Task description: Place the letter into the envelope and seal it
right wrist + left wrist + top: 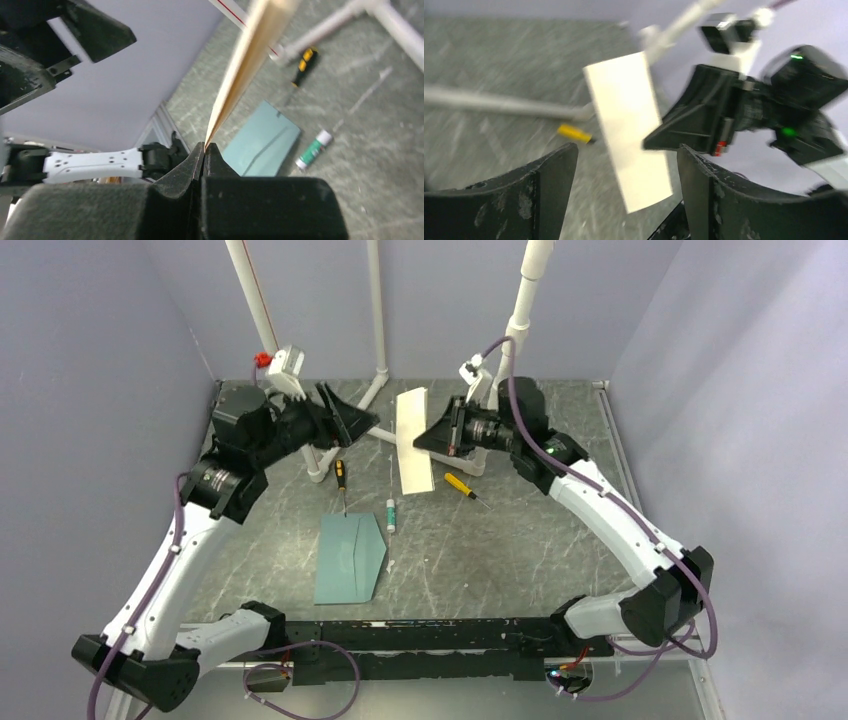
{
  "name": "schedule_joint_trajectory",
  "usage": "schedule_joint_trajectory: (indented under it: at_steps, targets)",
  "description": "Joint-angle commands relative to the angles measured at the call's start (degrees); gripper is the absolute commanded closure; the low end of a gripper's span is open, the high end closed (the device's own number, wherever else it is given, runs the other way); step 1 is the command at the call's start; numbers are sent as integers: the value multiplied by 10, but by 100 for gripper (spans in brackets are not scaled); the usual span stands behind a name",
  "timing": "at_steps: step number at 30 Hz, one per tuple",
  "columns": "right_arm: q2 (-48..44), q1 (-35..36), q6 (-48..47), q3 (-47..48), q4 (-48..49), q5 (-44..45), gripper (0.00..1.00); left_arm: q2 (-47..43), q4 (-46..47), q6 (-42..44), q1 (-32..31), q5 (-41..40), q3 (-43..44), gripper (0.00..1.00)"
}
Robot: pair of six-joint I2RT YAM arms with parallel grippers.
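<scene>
Grey marbled desk (480,550), lilac walls, and a white pipe frame (378,320) at the back. Two screwdrivers lie under the raised arms, one black-handled (341,478) and one yellow (458,483), with a glue stick (390,514) between them. All three lie on the desk.

The envelope (350,558) lies flat nearer the arm bases, with its flap side turned to the right.

The letter (414,440) is held up off the desk. From above it shows its whole pale face. The right wrist camera sees it edge-on, as a thin tan sliver rising from the right fingers (185,170), which are pinched tight on its edge.

The left fingers (549,185) stand wide apart and hold nothing. Through their gap, the left wrist camera shows the sheet hanging clear of both of them.
</scene>
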Motion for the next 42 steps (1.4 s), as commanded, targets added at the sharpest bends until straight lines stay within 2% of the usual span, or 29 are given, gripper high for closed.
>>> schedule_joint_trajectory:
  at_steps: [1,4,8,13,17,25,29,33,38,42]
  targets:
    - [21,34,24,-53,-8,84,100,-21,-265,-21,0,-212,-53,22]
    - [58,71,66,-67,15,100,100,-32,-334,-92,0,-242,-111,21]
    - [128,121,145,-81,62,124,100,-29,-374,-160,2,-236,-190,18]
    - [191,165,214,-98,114,155,100,-24,-369,-181,3,-257,-277,9]
    - [239,176,271,-127,138,152,100,-12,-340,-190,7,-258,-334,8]
    - [263,178,251,-174,137,178,100,22,-301,-186,9,-310,-402,17]
    - [282,179,210,-187,168,148,100,44,-260,-163,9,-282,-414,18]
    - [300,178,172,-185,165,130,100,87,-266,-150,9,-277,-417,19]
    - [322,173,136,-172,120,138,100,80,-254,-148,8,-258,-423,21]
    - [305,173,129,-217,154,146,100,53,-230,-147,3,-226,-435,27]
